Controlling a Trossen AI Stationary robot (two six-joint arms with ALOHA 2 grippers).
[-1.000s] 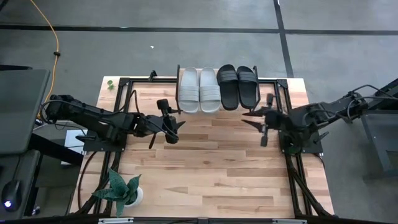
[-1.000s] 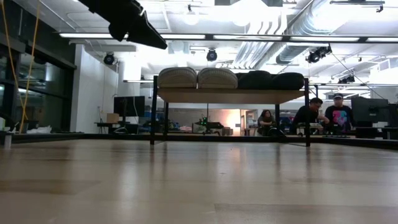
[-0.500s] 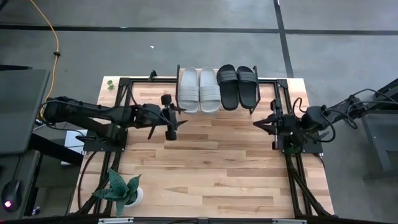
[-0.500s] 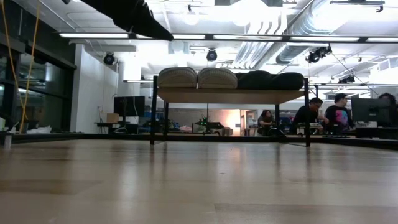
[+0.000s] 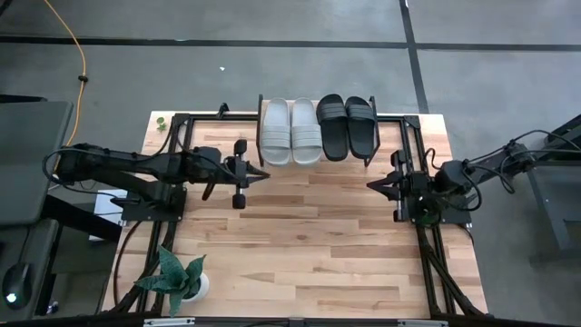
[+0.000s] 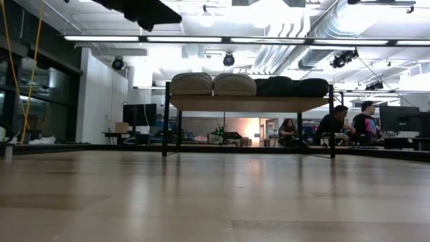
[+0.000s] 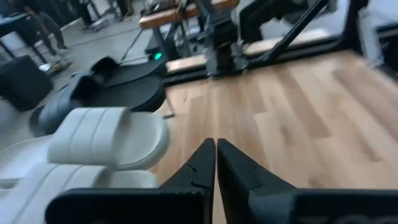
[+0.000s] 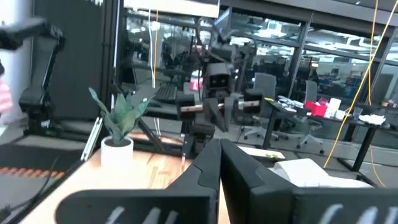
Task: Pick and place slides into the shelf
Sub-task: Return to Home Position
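Two light grey slides (image 5: 290, 132) and two black slides (image 5: 347, 125) lie side by side, soles down, on the shelf's (image 6: 248, 103) wooden plank at the table's far edge. The low view shows the grey pair (image 6: 213, 84) and the black pair (image 6: 292, 86) on top of it. My left gripper (image 5: 261, 173) is shut and empty, above the table just near-left of the grey slides (image 7: 106, 134). My right gripper (image 5: 372, 184) is also shut and empty, near-right of the black pair, by the table's right edge. Their closed fingers show in the left wrist view (image 7: 215, 146) and the right wrist view (image 8: 219, 146).
A potted plant (image 5: 182, 272) stands at the table's near left corner. Black frame rails (image 5: 427, 245) run along both sides of the wooden tabletop. Bare wood lies between the two arms and toward the near edge. People sit at desks in the room behind (image 6: 349, 121).
Both grippers have shut on nothing. My left gripper has swung a little toward the far edge and drawn level, and its arm has risen in the low view. My right gripper has pulled back toward the table's right edge. The slides have stayed on the shelf.
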